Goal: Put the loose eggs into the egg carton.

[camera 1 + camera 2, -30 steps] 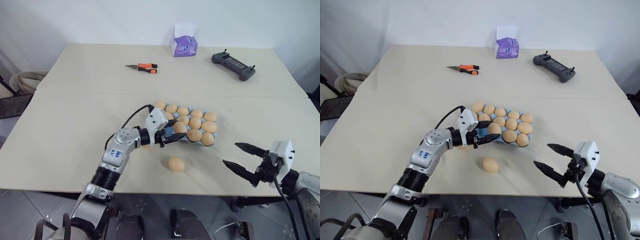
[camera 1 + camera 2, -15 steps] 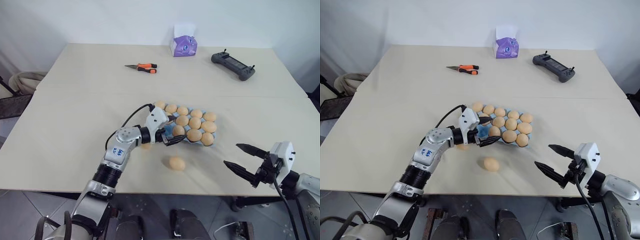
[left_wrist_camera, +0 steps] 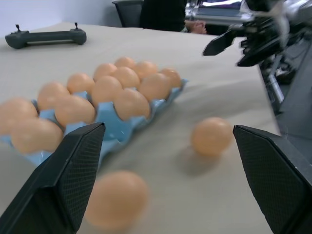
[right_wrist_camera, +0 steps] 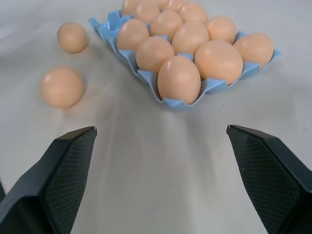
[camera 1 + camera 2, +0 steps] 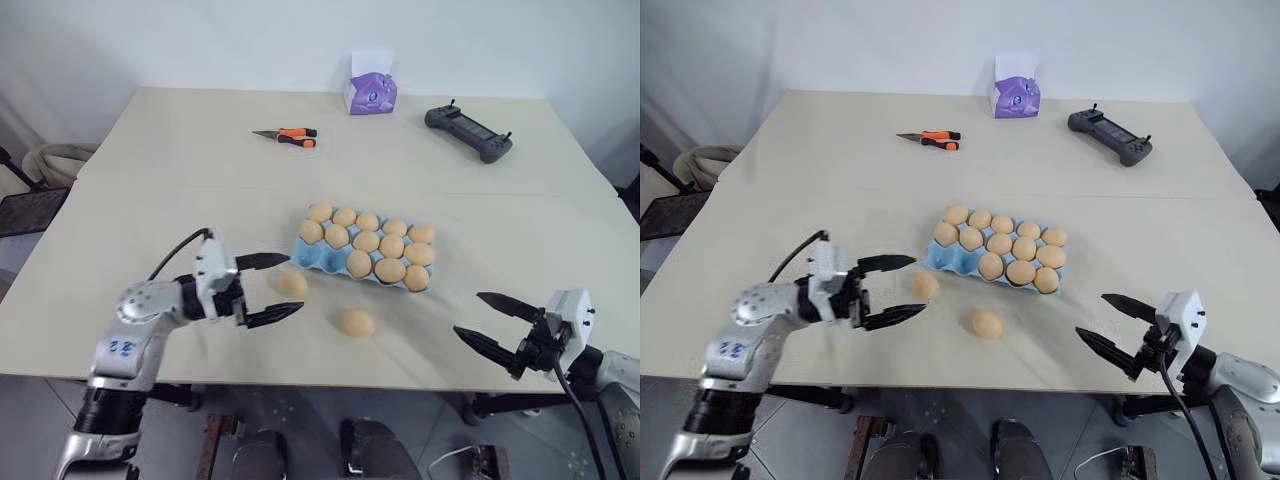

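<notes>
two loose eggs (image 5: 292,283) (image 5: 357,322) lie on the tabletop (image 5: 140,220), just near of the egg carton (image 5: 310,252). the left hand (image 5: 266,288), wide open and empty, is nearer; the left egg sits just right of it. the right hand (image 5: 496,323) is also open, empty.

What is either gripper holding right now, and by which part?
Nothing is held. The left gripper and the right gripper are both open and empty; two loose eggs lie on the table beside the egg carton.
</notes>
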Controlling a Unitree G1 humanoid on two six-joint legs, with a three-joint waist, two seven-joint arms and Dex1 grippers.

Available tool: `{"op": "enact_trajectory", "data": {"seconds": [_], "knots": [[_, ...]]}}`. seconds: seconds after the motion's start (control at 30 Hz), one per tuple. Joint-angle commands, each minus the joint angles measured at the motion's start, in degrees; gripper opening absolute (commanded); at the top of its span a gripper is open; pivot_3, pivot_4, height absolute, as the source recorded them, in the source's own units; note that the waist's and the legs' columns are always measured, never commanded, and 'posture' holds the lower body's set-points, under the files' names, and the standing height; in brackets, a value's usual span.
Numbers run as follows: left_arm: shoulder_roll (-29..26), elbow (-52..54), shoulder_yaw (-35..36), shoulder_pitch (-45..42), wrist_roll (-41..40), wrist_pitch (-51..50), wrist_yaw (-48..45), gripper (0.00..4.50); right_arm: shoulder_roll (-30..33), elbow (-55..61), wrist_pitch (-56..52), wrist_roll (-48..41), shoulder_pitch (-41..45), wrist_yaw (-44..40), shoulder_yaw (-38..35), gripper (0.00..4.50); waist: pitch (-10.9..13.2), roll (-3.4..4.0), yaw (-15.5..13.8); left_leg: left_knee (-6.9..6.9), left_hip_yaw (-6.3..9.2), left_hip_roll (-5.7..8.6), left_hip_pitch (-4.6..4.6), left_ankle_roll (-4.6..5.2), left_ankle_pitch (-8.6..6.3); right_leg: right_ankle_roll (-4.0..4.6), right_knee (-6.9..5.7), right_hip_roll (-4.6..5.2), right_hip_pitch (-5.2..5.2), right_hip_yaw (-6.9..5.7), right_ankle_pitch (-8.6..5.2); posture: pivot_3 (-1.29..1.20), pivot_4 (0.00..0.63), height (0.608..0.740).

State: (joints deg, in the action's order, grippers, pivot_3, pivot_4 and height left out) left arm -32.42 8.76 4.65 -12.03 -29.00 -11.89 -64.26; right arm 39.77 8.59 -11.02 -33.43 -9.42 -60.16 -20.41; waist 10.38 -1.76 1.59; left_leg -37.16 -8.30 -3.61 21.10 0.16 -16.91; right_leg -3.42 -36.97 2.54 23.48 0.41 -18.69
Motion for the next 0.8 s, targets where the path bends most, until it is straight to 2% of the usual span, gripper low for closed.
{"op": "enact_trajectory", "data": {"seconds": [0.03, 0.17, 0.33, 0.57, 0.8], "knots": [[-2.4, 3.3, 3.9, 4.8, -4.2, 2.1, -5.0, 4.47, 0.2, -0.2, 1.7, -0.2, 0.7, -1.2, -0.7, 4.50, 0.0, 0.01, 0.0, 0.01, 0.00, 0.00, -0.01, -0.01, -0.01, 0.00, 0.01, 0.00, 0.01, 0.00, 0.00, 0.00, 0.150, 0.740], [-5.5, 4.0, 7.1, 9.9, -5.8, 3.6, -8.8, 4.47, 0.4, -1.1, 1.5, 0.1, 2.1, -1.6, -0.2, 4.50, 0.0, 0.03, 0.2, 0.05, 0.01, -0.05, -0.02, -0.04, -0.03, 0.08, 0.00, -0.01, 0.04, -0.03, -0.04, 0.00, 0.150, 0.740], [-6.5, 9.3, 6.0, 13.9, -7.4, 3.2, -10.3, 4.47, 1.2, -2.0, 0.3, 0.4, 4.6, -1.8, 0.6, 4.50, 0.1, 0.09, 0.1, 0.07, 0.02, -0.05, -0.01, -0.01, -0.05, 0.16, 0.05, 0.05, 0.03, -0.03, -0.05, 0.00, 0.150, 0.740], [-2.6, 14.6, -0.3, 10.6, -5.0, 2.6, -4.5, 4.47, 1.5, -2.4, -0.4, 0.7, 5.9, -2.1, 0.7, 4.50, 0.1, 0.15, 0.0, 0.08, 0.05, -0.03, 0.05, 0.02, -0.08, 0.15, 0.11, 0.06, 0.02, -0.06, -0.04, 0.00, 0.150, 0.740], [1.6, 13.1, -9.4, 4.3, 2.6, 1.0, 3.6, 4.47, 1.8, -5.1, 1.2, 1.0, 5.4, -3.6, -0.1, 4.50, 0.1, 0.16, 0.0, 0.03, -0.01, -0.02, 0.02, 0.04, -0.07, 0.07, 0.09, -0.02, 0.02, 0.00, 0.00, 0.00, 0.150, 0.740]]}}
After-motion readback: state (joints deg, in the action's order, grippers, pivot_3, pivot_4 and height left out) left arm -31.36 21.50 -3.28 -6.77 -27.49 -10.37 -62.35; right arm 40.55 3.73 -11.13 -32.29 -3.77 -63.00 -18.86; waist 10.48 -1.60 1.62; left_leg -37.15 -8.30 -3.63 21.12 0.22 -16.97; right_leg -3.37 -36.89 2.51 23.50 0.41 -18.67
